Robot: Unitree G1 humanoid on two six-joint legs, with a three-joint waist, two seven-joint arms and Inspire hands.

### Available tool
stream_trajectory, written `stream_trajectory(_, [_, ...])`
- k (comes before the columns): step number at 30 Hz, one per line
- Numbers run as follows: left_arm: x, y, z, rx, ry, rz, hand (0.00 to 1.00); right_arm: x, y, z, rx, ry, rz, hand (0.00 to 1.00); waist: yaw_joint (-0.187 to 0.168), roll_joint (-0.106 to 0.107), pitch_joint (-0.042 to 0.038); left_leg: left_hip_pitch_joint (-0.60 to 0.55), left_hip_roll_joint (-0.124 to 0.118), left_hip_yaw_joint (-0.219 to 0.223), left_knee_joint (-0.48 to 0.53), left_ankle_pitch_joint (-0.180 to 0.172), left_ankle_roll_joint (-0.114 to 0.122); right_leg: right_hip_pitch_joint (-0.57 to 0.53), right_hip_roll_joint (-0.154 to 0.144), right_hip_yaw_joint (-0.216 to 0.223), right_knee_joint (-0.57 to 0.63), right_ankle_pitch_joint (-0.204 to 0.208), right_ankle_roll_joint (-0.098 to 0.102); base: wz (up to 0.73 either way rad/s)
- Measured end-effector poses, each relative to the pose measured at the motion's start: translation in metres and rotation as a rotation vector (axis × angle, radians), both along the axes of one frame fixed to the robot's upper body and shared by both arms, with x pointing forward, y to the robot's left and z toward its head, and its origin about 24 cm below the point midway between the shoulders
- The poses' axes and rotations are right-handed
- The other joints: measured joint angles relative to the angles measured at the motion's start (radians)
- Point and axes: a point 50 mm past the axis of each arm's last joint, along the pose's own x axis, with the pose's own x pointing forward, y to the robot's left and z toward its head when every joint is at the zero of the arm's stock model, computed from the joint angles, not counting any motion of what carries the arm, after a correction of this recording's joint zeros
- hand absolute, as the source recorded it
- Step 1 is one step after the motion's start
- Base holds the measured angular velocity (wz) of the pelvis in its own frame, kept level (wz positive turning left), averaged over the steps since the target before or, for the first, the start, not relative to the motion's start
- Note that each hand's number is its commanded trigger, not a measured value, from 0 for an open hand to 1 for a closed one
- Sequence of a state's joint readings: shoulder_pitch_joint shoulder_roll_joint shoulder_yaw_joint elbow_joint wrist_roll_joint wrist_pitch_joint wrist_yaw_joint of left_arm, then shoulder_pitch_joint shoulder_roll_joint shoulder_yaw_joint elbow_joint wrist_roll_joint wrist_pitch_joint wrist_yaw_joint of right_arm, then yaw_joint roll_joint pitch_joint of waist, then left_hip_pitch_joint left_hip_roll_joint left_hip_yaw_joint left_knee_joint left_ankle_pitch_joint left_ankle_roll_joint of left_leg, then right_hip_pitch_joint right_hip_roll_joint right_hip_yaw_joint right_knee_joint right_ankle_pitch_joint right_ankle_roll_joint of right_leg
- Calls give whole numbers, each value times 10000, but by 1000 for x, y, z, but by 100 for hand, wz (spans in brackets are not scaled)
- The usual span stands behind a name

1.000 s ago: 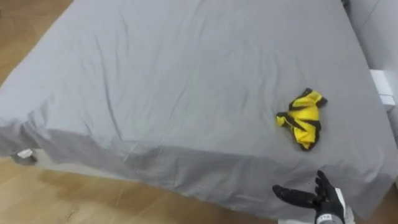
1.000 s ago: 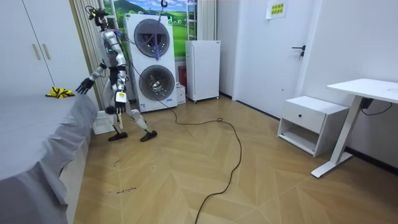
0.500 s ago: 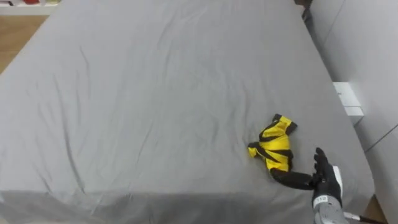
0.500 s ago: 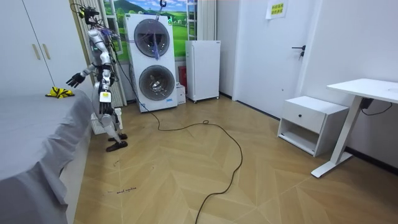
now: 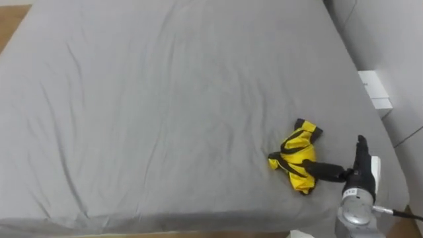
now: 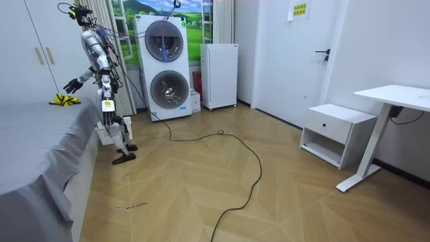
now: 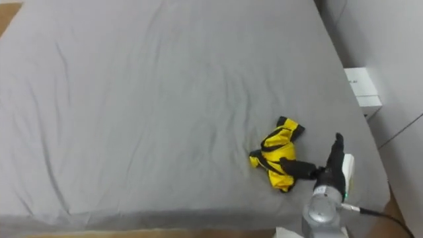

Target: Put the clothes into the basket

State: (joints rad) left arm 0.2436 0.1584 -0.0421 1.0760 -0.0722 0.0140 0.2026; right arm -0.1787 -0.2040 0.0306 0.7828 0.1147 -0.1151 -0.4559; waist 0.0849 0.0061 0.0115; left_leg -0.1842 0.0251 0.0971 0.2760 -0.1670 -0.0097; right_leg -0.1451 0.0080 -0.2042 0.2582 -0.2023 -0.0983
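A crumpled yellow and black garment [image 5: 298,159] lies on the grey bed [image 5: 165,99], near its right side and front edge. My right hand [image 5: 357,174] is stretched out just right of it, open, with the thumb reaching left to the garment's edge. The right eye view shows the same garment [image 7: 277,160] and hand [image 7: 333,169]. In the room view I stand at the bed's corner, right hand [image 6: 71,85] held over the bed beside the garment [image 6: 65,100], left hand [image 6: 106,111] hanging by my side.
A white unit [image 5: 374,90] stands against the wall right of the bed. Behind me are stacked washing machines [image 6: 164,67], a white fridge [image 6: 220,75], a low white cabinet [image 6: 336,133] and a desk [image 6: 396,101]. Wood floor runs along the bed.
I have stepped closer to the bed and the view has shifted over it. My right hand has come forward from the bed's edge to the garment.
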Motion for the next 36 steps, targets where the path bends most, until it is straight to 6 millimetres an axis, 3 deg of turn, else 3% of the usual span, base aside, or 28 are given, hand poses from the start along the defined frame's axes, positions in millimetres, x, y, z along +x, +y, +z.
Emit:
stream_trajectory(3, [15, 1, 1, -116, -284, -158, 0, 15, -2, 7, -493, 17, 292, 0, 116, -2, 2, -420, -9, -98, -6, 44, -4, -431, 2, -26, 102, 53, -18, 6])
stream_trajectory(8, [21, 4, 2, -84, -368, -427, 0, 19, 3, 4, -677, 425, 778, 0, 304, -6, 13, -570, -32, -394, -13, 42, -4, -519, -49, -294, 162, 59, -27, 13])
stream_trajectory(11, [27, 4, 2, -227, -491, -407, 0, 24, 5, 5, -739, 578, 1092, 0, 324, 3, 75, -742, -29, -673, -15, 43, -7, -609, -75, -490, 158, 58, -27, 19])
stream_trajectory(18, [25, 4, 0, -266, 43, -513, 0, 20, 6, -9, -617, 1747, 1641, 0, 680, -129, 200, -1279, -82, -774, 190, 77, 9, -866, -124, -746, 1, 38, 1, 12])
stream_trajectory(21, [24, 5, 0, -247, 213, -560, 0, 18, 6, -11, -629, 1944, 1727, 0, 779, -137, 203, -1524, -160, -802, 305, 81, 15, -1004, -135, -821, -48, 34, 14, 7])
stream_trajectory(22, [24, 5, 0, -242, 225, -559, 0, 18, 5, -12, -630, 1967, 1719, 61, 780, -137, 203, -1534, -163, -803, 308, 83, 19, -1005, -141, -849, -51, 35, 15, 11])
stream_trajectory(24, [25, 5, 0, -237, 247, -553, 0, 17, 4, -13, -635, 2063, 1725, 100, 792, -151, 194, -1538, -173, -802, 300, 84, 20, -987, -150, -904, -67, 33, 17, 8])
stream_trajectory(27, [29, 5, 0, -188, 170, -565, 0, 12, 2, -17, -701, 2352, 1674, 100, 781, -159, 188, -1523, -178, -802, 298, 84, 20, -866, -135, -1003, -195, 42, 29, 10])
stream_trajectory(30, [29, 6, 0, -98, 199, -553, 0, 6, -8, -20, -1167, 2756, 1650, 100, 765, -209, 127, -1490, -187, -803, 290, 84, 20, -798, -134, -1065, -217, 44, 30, 9])
stream_trajectory(36, [30, 7, 0, 102, 307, -533, 0, 1, -18, -21, -1442, 3069, 1470, 100, 717, -186, 114, -1413, -178, -805, 274, 84, 20, -636, -127, -1259, -249, 45, 30, 10])
